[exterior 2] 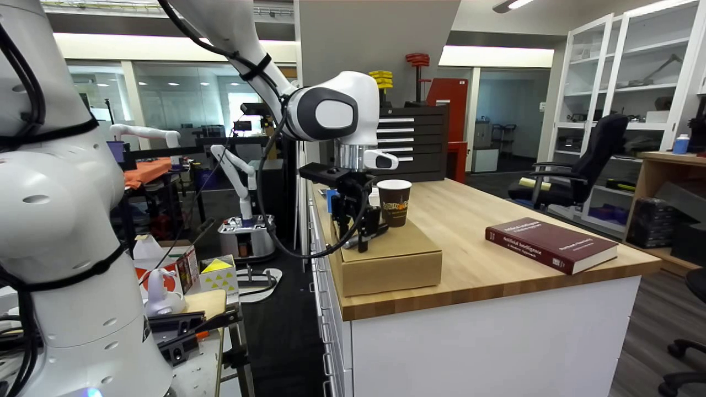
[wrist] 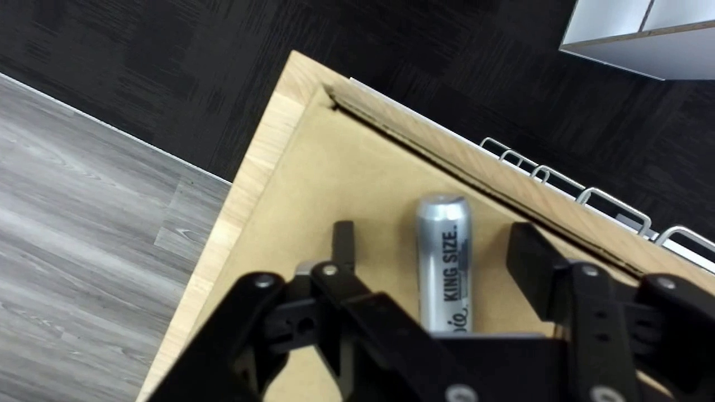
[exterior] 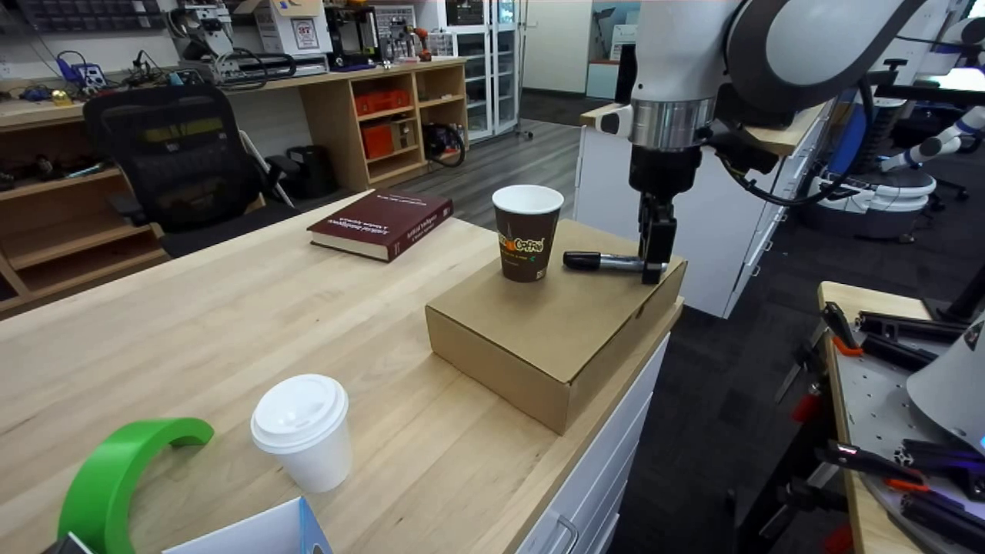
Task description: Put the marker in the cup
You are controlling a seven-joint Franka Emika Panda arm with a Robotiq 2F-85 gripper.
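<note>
In the wrist view we recorded the gripper [wrist: 435,254] with its two fingers set wide apart; the marker [wrist: 445,268] lay in the gap between them, and we noted bare cardboard on either side of the barrel; neither finger touched it in the part that showed; the silver-grey end, lettered "KING SIZE.", pointed toward the top of that view, while the gripper's own body covered the remainder.

We located the marker on its side on top of the cardboard box [exterior: 504,315]; in an exterior view the gripper pointed downward over the grey barrel, one finger standing in front of it, and the black cap extended out from the gripper toward the cup [exterior: 529,235]; we could not tell whether the fingertips touched the box.

We observed the cup upright on the same box, near the cap end and apart from the gripper; in both exterior views its dark brown wall carried printed lettering; the box rested on the wooden table [exterior: 369,323], by the edge; we also identified a dark red book [exterior: 382,221] lying flat on the table, a lidded white cup [exterior: 308,431] standing upright well apart from the box, and a green arch [exterior: 96,492] near the lidded white cup.
</note>
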